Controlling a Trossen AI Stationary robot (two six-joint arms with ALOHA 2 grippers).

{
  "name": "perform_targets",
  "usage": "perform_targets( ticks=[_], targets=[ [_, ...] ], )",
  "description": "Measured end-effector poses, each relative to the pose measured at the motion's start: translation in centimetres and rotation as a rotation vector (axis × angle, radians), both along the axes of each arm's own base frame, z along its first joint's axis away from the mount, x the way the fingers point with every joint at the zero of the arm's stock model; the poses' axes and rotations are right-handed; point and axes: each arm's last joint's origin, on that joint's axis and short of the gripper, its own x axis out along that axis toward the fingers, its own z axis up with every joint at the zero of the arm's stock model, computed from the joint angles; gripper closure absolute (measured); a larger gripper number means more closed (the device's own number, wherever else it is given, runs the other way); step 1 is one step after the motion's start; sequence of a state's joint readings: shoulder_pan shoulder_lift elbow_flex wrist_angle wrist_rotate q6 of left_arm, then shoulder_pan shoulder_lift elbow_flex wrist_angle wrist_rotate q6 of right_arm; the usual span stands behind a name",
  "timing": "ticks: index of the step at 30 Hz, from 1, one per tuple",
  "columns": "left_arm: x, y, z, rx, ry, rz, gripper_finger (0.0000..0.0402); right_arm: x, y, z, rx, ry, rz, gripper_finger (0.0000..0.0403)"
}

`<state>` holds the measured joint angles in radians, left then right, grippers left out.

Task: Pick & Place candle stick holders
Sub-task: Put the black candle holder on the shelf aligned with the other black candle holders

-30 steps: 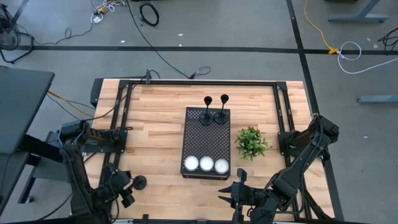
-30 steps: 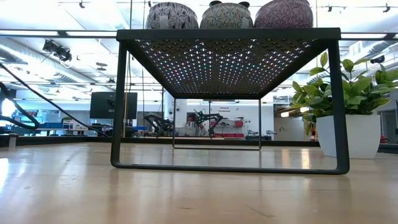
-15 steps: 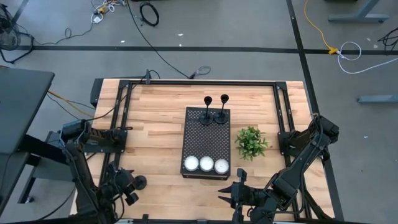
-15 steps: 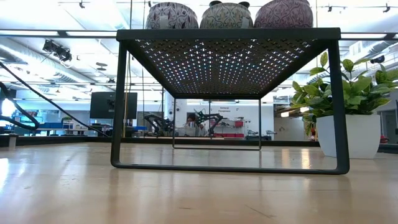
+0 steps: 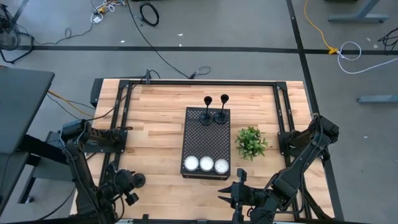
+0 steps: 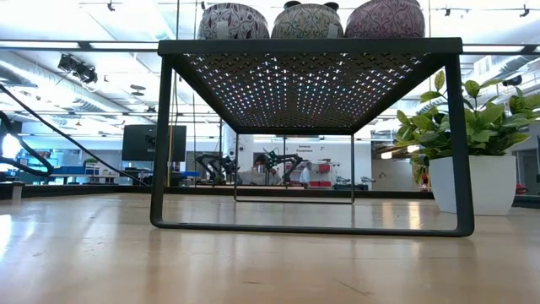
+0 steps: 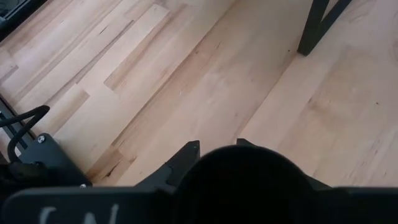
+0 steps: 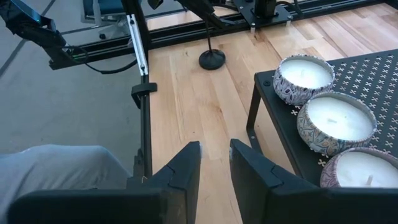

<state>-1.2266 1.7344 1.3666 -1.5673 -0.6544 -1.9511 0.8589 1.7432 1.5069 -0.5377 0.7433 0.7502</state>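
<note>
Working table (image 5: 155,124), seen through my remote feeds. I have the left gripper (image 7: 216,145) low at the table's near left corner, on the arms' side. Its fingers are drawn in to a small gap around the thin stem of the third candle stick holder (image 8: 212,59). In the right wrist view that holder stands upright with its round base flat on the wood, and its stem rises into the left gripper. In the left wrist view a dark round shape, which I read as the cup top, covers the roots of the fingers, so I cannot see the contact itself. The right gripper (image 8: 215,149) hangs over the near edge, right of centre, pointing across towards the left arm. Its two fingers are a narrow gap apart, and they hold and touch nothing. A black perforated stand (image 5: 206,140) sits at the table's middle. The two other candle stick holders (image 5: 206,118) stand upright side by side on the stand's far end, close to each other but apart. Three white candles (image 5: 206,163) in patterned bowls line its near end. A small potted plant (image 5: 251,142) stands on the table just beside the stand's right edge.
</note>
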Motion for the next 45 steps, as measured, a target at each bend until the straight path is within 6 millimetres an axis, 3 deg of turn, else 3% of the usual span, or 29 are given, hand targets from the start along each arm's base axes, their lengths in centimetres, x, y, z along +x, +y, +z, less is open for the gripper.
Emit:
perform_targets(
  ticks=[17, 28, 35, 45],
  targets=[
    [1.0, 0.3, 0.2, 0.022, -0.067, -0.016, 0.03, 0.0, 0.0, 0.0, -0.001, 0.0, 0.0, 0.0317],
    [3.1, 1.0, 4.8, 0.047, -0.114, -0.138, 0.03, 0.0, 0.0, 0.0, -0.001, 0.0, -0.001, 0.0317],
    [5.2, 3.9, 8.2, 0.087, -0.104, -0.179, 0.03, 0.0, 0.0, 0.0, 0.001, -0.001, -0.001, 0.0317],
    [6.7, 9.9, 12.5, 0.103, -0.141, -0.156, 0.03, 0.1, 0.0, 0.0, 0.001, -0.002, -0.001, 0.0317]
  ],
)
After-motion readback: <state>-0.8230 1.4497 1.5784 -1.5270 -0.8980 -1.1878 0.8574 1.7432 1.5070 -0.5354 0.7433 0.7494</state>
